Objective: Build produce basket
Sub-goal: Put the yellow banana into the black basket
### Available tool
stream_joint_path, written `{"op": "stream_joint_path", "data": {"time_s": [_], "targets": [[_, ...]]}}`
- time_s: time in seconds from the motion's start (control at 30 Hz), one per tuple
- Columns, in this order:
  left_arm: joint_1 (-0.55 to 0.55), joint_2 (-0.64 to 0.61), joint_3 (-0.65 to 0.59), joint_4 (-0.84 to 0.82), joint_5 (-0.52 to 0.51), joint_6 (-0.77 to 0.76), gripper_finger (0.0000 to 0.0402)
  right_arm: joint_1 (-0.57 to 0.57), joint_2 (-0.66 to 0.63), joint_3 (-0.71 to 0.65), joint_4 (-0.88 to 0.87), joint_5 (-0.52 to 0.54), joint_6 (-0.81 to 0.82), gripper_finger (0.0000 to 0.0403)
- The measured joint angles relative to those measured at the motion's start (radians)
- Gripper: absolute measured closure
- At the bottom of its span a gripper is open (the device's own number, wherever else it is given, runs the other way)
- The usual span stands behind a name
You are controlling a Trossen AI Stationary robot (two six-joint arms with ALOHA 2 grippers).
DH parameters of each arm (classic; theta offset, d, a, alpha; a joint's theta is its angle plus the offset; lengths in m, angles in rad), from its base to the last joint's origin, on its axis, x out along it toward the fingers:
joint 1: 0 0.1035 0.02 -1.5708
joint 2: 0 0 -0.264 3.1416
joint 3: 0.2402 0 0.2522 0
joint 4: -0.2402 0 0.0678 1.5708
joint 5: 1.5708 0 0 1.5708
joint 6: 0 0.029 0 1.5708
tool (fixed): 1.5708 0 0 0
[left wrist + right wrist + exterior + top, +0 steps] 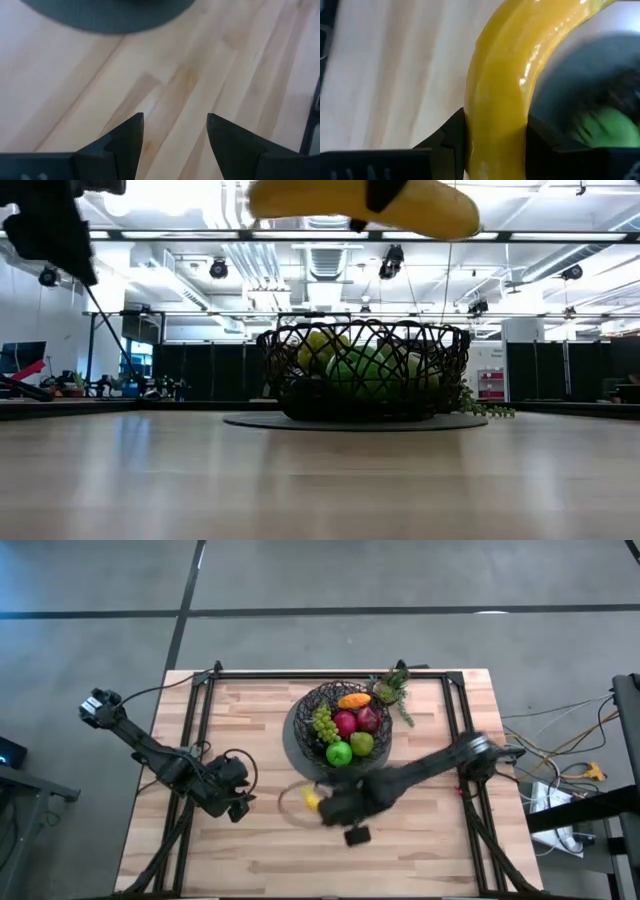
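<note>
The right gripper [495, 145] is clamped on the one banana [510, 75], lifted clear of the table [420, 850]. Just beyond it sits the basket [305, 710] on a grey mat [105, 15], holding two red apples [345, 723], a green one, a green pear and grapes [323, 724]. The left gripper [175, 135] hangs nearby, fingers apart, empty.

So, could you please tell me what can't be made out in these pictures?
- High view: most of the banana is hidden under the right gripper.
- Low view: the banana is cut off by the top edge.
- Right wrist view: the basket and a green fruit are blurred.
- Left wrist view: the grey mat is cut off; the left gripper is empty.
</note>
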Motion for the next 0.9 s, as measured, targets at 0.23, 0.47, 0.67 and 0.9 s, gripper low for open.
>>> {"op": "stream_joint_path", "data": {"time_s": [0.23, 0.47, 0.67, 0.9], "targets": [[0.036, 0.000, 0.000, 0.109, -0.092, 0.000, 0.0201, -0.158, -0.291, -0.308, 0.156, 0.014, 0.087, 0.0284], [0.153, -0.003, 0.000, 0.178, -0.121, 0.000, 0.0201, -0.398, -0.360, -0.429, 0.286, -0.154, 0.078, 0.0284], [0.283, -0.005, 0.000, 0.220, -0.121, 0.000, 0.0201, -0.500, -0.292, -0.423, 0.382, -0.302, 0.033, 0.0284], [0.383, -0.003, 0.000, 0.271, -0.120, 0.000, 0.0201, -0.494, -0.213, -0.424, 0.402, -0.325, -0.007, 0.0284]]}}
